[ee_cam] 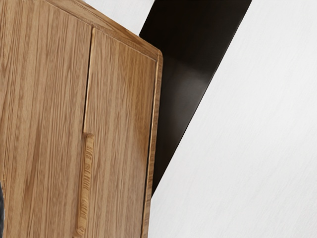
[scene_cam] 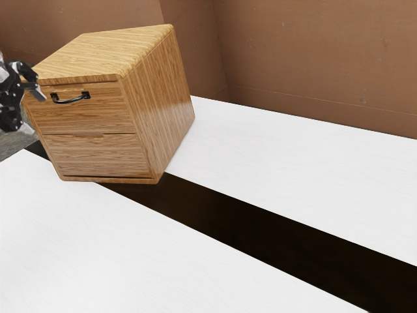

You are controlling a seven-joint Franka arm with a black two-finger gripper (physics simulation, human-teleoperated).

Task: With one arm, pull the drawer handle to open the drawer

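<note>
White counter [scene_cam: 293, 163] carrying a wooden cabinet [scene_cam: 156, 98], top drawer [scene_cam: 85, 116] shut; claw [scene_cam: 29, 81] spread wide just beside the handle [scene_cam: 70, 98]

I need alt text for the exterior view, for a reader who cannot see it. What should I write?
A wooden cabinet with two drawers stands on a white table, across a dark gap in it; the upper drawer has a black handle. The robot's black gripper is at the exterior view's left edge, close beside that handle.

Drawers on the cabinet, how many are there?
2. The upper drawer, with the black handle, and the lower drawer right under it, no handle showing. The back of the cabinet is hidden.
</note>
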